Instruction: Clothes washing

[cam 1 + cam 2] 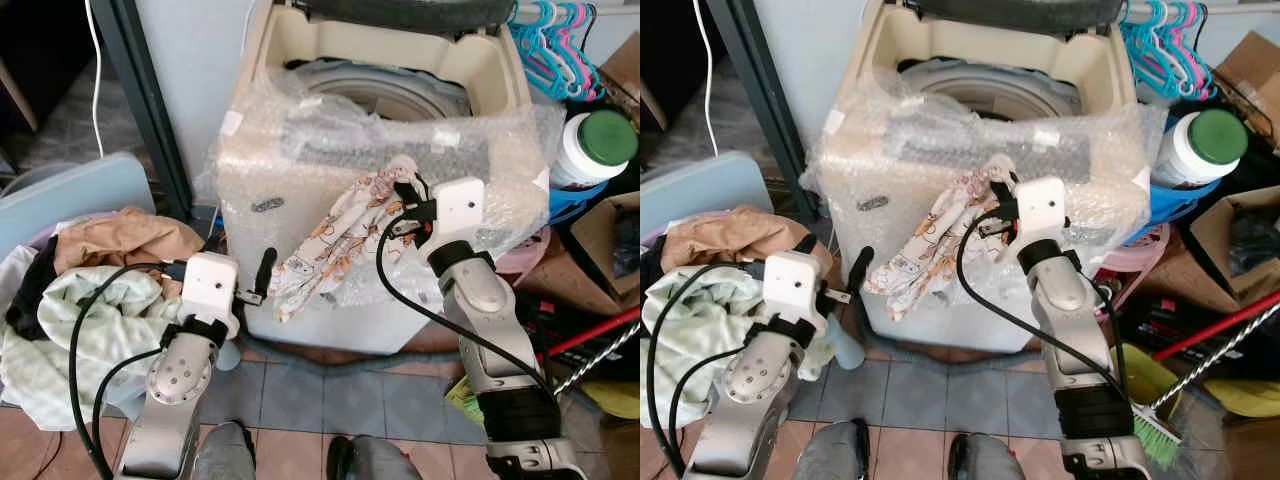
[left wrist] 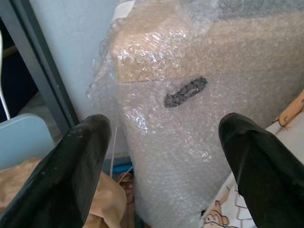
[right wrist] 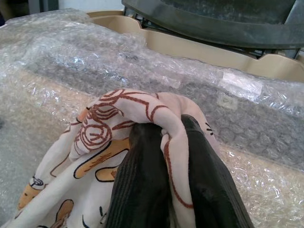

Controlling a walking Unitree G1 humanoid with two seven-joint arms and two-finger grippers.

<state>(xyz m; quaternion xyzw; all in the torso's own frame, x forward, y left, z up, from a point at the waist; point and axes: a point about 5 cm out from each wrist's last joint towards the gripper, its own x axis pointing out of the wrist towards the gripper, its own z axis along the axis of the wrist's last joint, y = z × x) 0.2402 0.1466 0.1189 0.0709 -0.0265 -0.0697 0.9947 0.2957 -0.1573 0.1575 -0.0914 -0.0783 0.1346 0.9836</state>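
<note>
Limply, the cream cartoon-print garment [image 1: 325,245] hangs from right fingers [image 3: 142,190].

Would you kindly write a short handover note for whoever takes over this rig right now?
Right claw: shut on the printed garment, held against the bubble-wrapped front of the washing machine, below the rim; the cloth hangs down the front.
Left claw: open and holding nothing, low beside the machine's left front corner.
Washing machine: lid up, drum open.
Laundry pile: on the robot's left, with tan, pale green and dark pieces.
Done: one garment picked up.
Left: lift it over the rim, drop it into the drum, then fetch the rest of the pile.
</note>
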